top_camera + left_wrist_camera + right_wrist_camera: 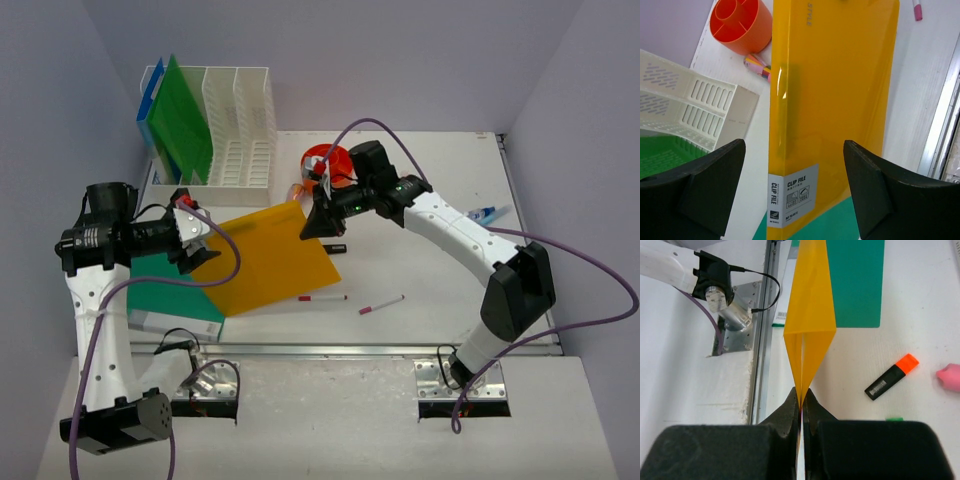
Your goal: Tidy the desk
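Clamping the yellow folder (809, 315) at its far short edge, between the corners: right gripper (801, 401), jaws shut flat on the plastic, with the sheets splaying apart just beyond the tips. In the top view the folder runs tilted from there toward 8 o'clock. Its low end looks to rest on the teal folder (160, 285), but I can't confirm contact.

Left gripper (794, 146) sits at that low end, jaws wide. One jaw stands on each side of the labelled spine corner, with a gap on both sides, gripping nothing.

- Teal folder: flat at the desk's 8 o'clock corner, partly under the yellow one.
- Highlighter (891, 376): black with an orange cap, on the desk just at 5 o'clock of the right gripper.
- Pen (322, 297) and second pen (382, 304): lying at 6 o'clock, near each other, just off the folder's edge.
- Orange cup (739, 24): at 12 o'clock, behind the right wrist.
- Rack (238, 130): at 11 o'clock, with a green folder (180, 120) upright in a left slot.
- Blue-tipped item (487, 212): at 3 o'clock, too small to name.
- Desk (430, 290): white top filling the middle of the view, with a rail (330, 349) along its 6 o'clock edge and lavender walls (350, 60) on the other sides.
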Controlling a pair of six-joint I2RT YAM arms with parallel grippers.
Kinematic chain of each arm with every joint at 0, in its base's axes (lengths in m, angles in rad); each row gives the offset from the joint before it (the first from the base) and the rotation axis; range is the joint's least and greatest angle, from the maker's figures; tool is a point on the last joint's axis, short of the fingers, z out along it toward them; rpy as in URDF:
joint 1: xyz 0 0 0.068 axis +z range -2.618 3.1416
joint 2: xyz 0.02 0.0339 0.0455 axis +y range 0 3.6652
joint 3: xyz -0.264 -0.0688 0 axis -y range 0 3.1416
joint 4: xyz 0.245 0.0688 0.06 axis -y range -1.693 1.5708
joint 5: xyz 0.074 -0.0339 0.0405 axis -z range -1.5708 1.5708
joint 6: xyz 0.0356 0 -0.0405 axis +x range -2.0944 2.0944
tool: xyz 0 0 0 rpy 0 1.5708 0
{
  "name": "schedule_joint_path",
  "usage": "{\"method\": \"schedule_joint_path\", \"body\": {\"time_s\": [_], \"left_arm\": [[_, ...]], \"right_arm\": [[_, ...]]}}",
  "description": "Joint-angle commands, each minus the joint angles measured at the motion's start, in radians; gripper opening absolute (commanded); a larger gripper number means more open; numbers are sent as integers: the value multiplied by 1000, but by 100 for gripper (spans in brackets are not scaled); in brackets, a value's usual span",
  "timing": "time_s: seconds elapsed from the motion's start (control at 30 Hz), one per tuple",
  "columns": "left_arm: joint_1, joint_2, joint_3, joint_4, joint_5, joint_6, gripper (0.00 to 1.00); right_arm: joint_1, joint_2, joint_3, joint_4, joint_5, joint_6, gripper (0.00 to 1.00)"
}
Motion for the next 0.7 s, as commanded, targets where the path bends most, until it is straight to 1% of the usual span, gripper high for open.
{"method": "schedule_joint_path", "body": {"time_s": [0.0, 0.1, 0.17, 0.37, 0.5, 0.6, 0.67], "left_arm": [[-57, -38, 1, 7, -88, -25, 78], [-130, -57, -23, 5, -146, -52, 79], [-170, -66, -46, 5, -182, -80, 80], [-194, -50, -53, 5, -190, -127, 79], [-226, -35, -78, 5, -207, -141, 75], [-258, -30, -99, 6, -214, -145, 64], [-273, -27, -107, 7, -223, -157, 60]], "right_arm": [[29, -58, 98, -58, -11, -150, 0], [58, -70, 119, -108, 2, -205, 0], [97, -81, 127, -162, 32, -285, 0], [125, -108, 120, -195, 67, -334, 0], [140, -116, 142, -238, 88, -375, 0], [164, -115, 164, -267, 115, -415, 0], [167, -113, 171, -270, 128, -424, 0]]}}
